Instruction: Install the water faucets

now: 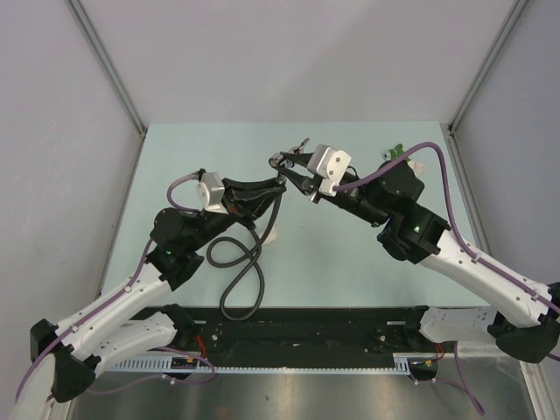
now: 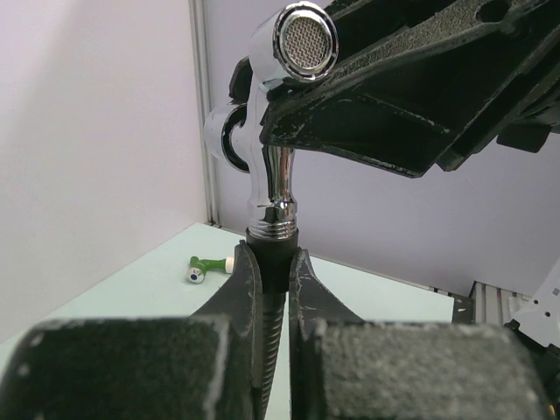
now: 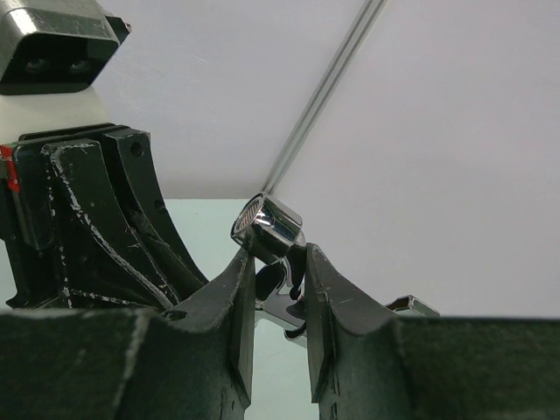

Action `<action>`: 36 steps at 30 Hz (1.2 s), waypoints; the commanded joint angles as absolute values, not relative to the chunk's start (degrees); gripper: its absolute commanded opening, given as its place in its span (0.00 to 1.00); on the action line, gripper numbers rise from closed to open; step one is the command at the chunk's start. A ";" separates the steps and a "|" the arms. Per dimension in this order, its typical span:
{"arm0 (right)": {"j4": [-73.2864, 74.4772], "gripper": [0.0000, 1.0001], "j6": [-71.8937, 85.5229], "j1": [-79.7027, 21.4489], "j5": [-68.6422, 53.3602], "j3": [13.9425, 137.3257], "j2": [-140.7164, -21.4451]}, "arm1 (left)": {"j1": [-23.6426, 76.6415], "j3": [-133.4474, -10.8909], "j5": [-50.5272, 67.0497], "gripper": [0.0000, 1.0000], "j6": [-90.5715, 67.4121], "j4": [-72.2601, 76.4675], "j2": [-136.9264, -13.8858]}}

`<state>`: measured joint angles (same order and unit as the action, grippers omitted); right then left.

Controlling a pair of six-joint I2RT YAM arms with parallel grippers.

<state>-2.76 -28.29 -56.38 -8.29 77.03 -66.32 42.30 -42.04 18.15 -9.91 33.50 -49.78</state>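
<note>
The chrome water faucet (image 1: pixel 284 160) is held above the table's middle, its mesh outlet (image 2: pixel 304 39) facing the left wrist camera. My right gripper (image 1: pixel 291 169) is shut on the faucet (image 3: pixel 269 229), one finger on each side of its body; the gripper's midpoint in the right wrist view (image 3: pixel 278 262) lies just below the outlet. My left gripper (image 1: pixel 277 182) is shut on the black collar of the long black hose (image 1: pixel 241 262). In the left wrist view my left gripper (image 2: pixel 271 254) holds that collar straight under the faucet's threaded chrome stem (image 2: pixel 278 188), touching it.
The hose (image 2: pixel 273 332) loops on the green table (image 1: pixel 350 262) toward the near edge. A small green and white fitting (image 1: pixel 395 150) lies at the far right, and also shows in the left wrist view (image 2: pixel 206 267). Grey walls enclose the table.
</note>
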 commanded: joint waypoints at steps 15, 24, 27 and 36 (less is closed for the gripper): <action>-3.25 0.00 -32.17 -63.98 8.34 77.52 -69.87 | 43.06 -47.28 9.76 0.00 -1.06 39.38 -48.34; -6.85 0.00 -34.89 -68.55 21.96 77.52 -73.03 | 44.29 -47.90 4.92 0.00 3.42 39.11 -48.78; -8.17 0.00 -35.16 -69.87 26.53 77.78 -74.09 | 45.00 -47.90 3.61 0.00 4.83 39.37 -49.04; -6.42 0.00 -31.21 -71.89 36.46 82.08 -78.39 | 47.63 -47.20 0.18 0.00 7.64 41.13 -50.10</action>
